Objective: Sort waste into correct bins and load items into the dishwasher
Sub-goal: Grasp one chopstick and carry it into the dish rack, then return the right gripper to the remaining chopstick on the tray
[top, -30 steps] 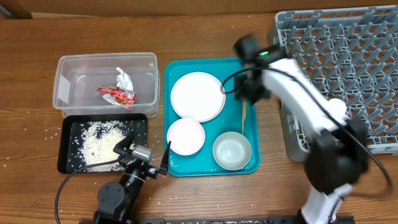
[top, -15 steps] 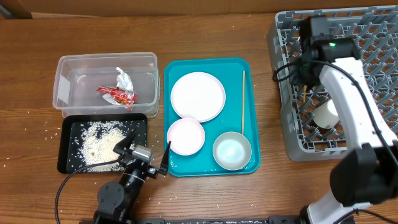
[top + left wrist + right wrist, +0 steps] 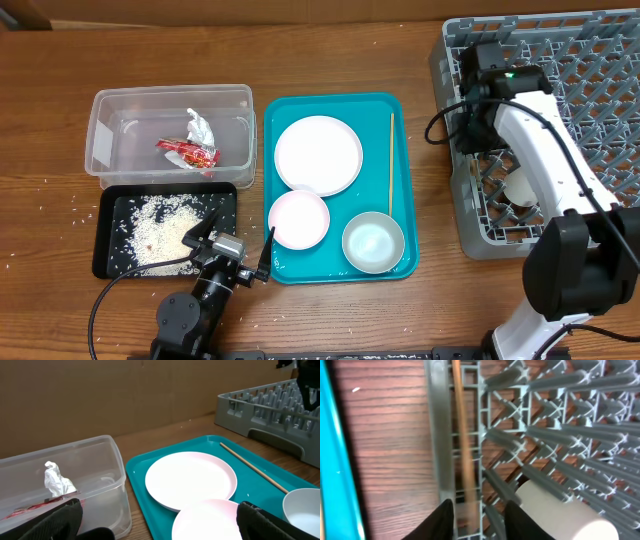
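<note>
My right gripper (image 3: 470,133) hangs over the left edge of the grey dish rack (image 3: 580,90). In the right wrist view a wooden chopstick (image 3: 462,455) runs along the rack's left wall (image 3: 437,435), between my parted fingers (image 3: 444,522). It does not touch the right one. A white cup (image 3: 555,507) lies among the pegs; it also shows in the overhead view (image 3: 525,185). The other chopstick (image 3: 390,165), the plate (image 3: 318,154) and two bowls (image 3: 298,219) (image 3: 373,241) sit in the teal tray (image 3: 402,115). My left gripper (image 3: 235,255) is open and empty.
The red-and-white wrapper (image 3: 190,150) lies in the clear tub (image 3: 98,130). Rice (image 3: 165,232) fills the black tray (image 3: 108,205), and loose grains dot the table right of it. The left wrist view shows the tub (image 3: 112,460), the plate (image 3: 190,477) and the chopstick (image 3: 250,467).
My right arm swung from over the teal tray to the dish rack, then shifted a little left along its left edge. The left arm has not moved.
</note>
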